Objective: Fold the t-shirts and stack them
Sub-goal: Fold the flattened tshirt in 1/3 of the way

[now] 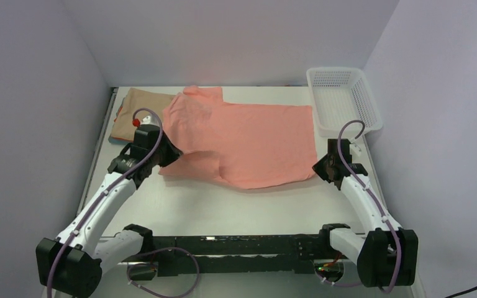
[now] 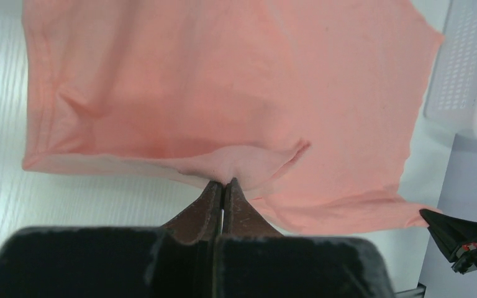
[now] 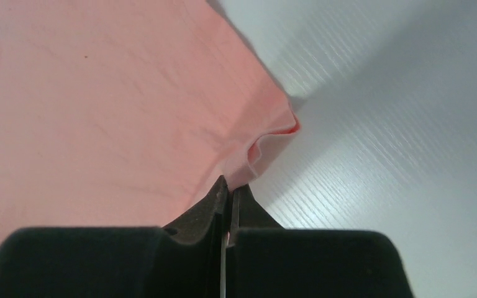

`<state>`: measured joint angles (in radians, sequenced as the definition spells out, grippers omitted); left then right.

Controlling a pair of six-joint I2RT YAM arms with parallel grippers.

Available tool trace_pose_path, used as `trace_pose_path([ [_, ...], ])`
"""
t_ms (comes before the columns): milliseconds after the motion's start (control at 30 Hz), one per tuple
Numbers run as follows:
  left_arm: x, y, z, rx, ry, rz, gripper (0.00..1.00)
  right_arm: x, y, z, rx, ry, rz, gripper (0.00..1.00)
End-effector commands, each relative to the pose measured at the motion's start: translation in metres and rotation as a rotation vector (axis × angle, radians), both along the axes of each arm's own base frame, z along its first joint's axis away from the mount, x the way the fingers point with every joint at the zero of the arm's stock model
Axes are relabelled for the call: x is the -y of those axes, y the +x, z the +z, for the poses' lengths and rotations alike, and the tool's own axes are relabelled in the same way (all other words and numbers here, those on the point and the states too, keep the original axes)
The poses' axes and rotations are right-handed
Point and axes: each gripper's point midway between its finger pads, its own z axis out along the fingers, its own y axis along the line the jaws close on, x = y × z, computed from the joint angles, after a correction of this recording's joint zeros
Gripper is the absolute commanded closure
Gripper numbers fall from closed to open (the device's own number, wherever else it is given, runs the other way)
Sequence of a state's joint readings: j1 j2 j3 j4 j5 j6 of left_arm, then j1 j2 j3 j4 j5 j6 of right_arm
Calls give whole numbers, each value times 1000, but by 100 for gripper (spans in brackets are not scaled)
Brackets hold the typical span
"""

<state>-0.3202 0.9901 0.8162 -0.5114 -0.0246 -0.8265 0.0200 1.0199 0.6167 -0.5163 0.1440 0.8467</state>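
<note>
A white mesh basket [image 1: 343, 102] sits at the far right corner of the pale table [image 1: 236, 208].

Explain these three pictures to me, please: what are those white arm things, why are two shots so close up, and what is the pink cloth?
The white things are two robot arms, the left arm and the right arm, bolted at the near edge of a table. The wide picture comes from a fixed camera above and behind them. Each close-up comes from a small camera on one wrist, looking along that arm's two dark fingers. On the table lies a salmon-pink t-shirt, spread mostly flat and partly covering a tan t-shirt at the far left. A white mesh basket stands at the far right. The left gripper is shut on a fold at the pink shirt's edge; the right gripper is shut on a corner at its other side.
</note>
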Motion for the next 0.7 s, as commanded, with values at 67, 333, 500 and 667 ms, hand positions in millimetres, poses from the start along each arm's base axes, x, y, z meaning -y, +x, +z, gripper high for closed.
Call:
trace_pose_path([
  [67, -10, 40, 41, 141, 54, -8, 100, 8, 37, 23, 52, -55, 12, 100],
  [333, -14, 72, 48, 180, 91, -24, 100, 13, 69, 34, 55, -104, 44, 100],
  [500, -21, 89, 49, 183, 169, -28, 100, 11, 85, 35, 50, -99, 54, 100],
  [667, -25, 105, 47, 194, 219, -27, 100, 10, 103, 35, 57, -92, 59, 100],
])
